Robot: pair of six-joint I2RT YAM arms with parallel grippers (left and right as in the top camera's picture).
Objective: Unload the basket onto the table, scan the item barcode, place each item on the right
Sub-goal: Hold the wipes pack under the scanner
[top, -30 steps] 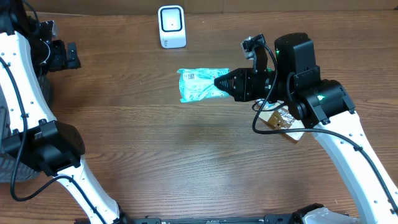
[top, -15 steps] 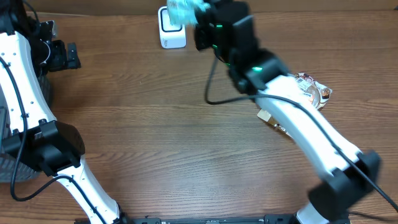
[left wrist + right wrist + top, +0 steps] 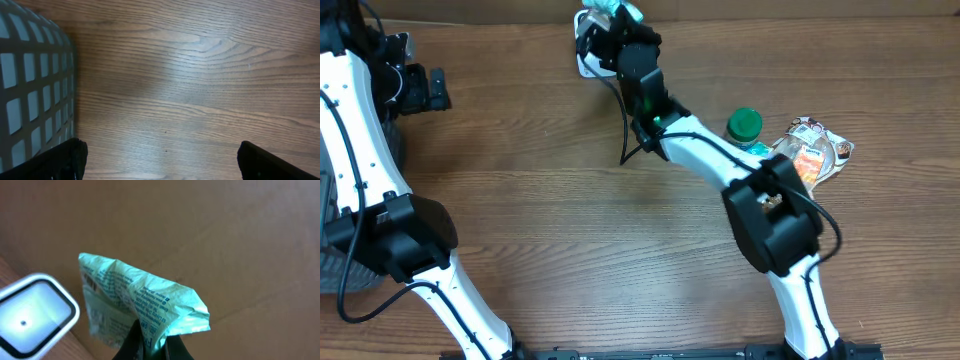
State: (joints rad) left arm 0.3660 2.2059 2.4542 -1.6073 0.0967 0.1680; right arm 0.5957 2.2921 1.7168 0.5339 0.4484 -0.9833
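Note:
The item is a mint-green crinkled packet [image 3: 131, 296] with dark print. My right gripper [image 3: 151, 345] is shut on its lower edge and holds it up next to the white barcode scanner [image 3: 31, 314], whose lit window faces the camera. From overhead, the right arm reaches to the far edge of the table. There the packet [image 3: 611, 11] sits at the tip of the right gripper [image 3: 607, 28], right over the scanner [image 3: 583, 62], which the arm mostly hides. My left gripper [image 3: 165, 167] hangs open over bare wood at the far left [image 3: 423, 88].
A green-lidded bottle [image 3: 744, 124] and several snack packets [image 3: 814, 152] lie at the right. A grey mesh basket [image 3: 30, 85] stands beside the left gripper. Behind the scanner rises a brown cardboard wall [image 3: 225, 230].
The right arm has swung the packet from the middle of the table to the far edge, over the scanner. The bottle and snack packets are now uncovered. The left arm has not moved.

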